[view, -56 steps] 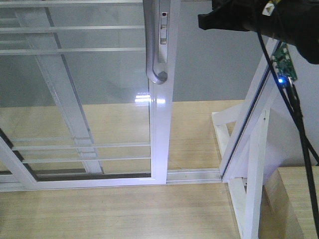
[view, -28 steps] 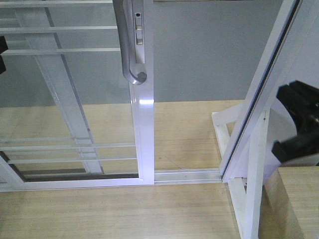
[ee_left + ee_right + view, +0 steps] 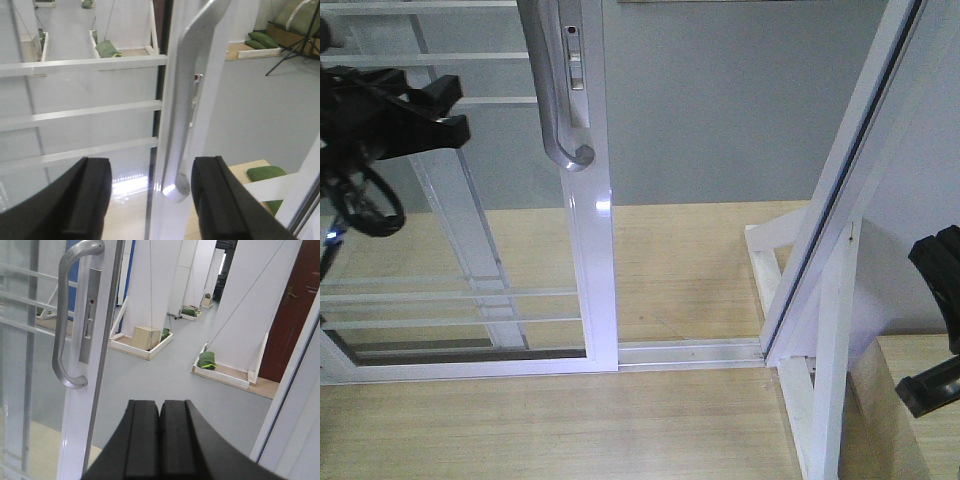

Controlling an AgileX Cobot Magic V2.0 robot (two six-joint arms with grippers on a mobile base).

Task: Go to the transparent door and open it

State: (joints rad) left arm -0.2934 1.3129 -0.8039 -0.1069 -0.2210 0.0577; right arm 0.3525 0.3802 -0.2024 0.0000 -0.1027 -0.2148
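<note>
Left gripper (image 3: 150, 192) spread near the handle (image 3: 176, 130) of the transparent door (image 3: 592, 260); right gripper (image 3: 160, 435) pressed together.

Glass door (image 3: 595, 280): 1. Handle (image 3: 550, 100): 1. Latch plate (image 3: 576, 55): 1. Pincers: 2, being left pincer (image 3: 152, 195) and right pincer (image 3: 160, 440). Cardboard box (image 3: 146, 337): 1. Brown door (image 3: 295, 315): 1.

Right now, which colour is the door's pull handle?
Silver-grey metal; the pull handle shows best in the right wrist view.
</note>
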